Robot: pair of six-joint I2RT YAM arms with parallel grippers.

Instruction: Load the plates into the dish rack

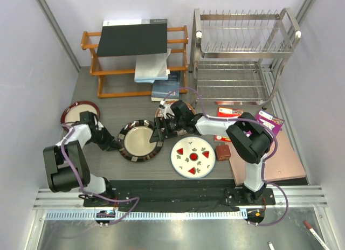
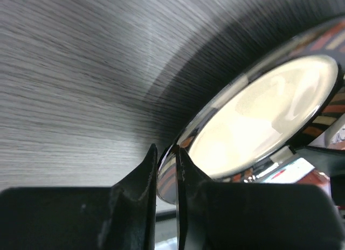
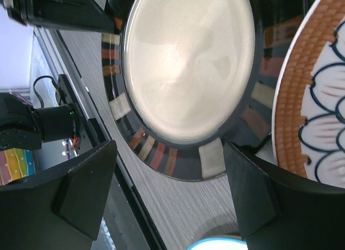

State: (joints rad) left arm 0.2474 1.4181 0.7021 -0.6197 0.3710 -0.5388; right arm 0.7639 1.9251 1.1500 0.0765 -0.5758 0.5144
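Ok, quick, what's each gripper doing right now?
Left gripper: closed on the rim of the dark plate.
Right gripper: open, holding nothing.

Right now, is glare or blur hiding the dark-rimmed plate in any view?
Left wrist: glare whitens the centre of the dark-rimmed plate, table smeared, rim at the left pincer readable. Right wrist: plate sharp, mild sheen. Top external: evenly lit.

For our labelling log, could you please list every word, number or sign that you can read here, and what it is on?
No text can be read in any view.
Red card: printed pictures and lettering, too small to read.
Purple card: print too small to read.
Dark blue book: cover lettering too blurred to read.
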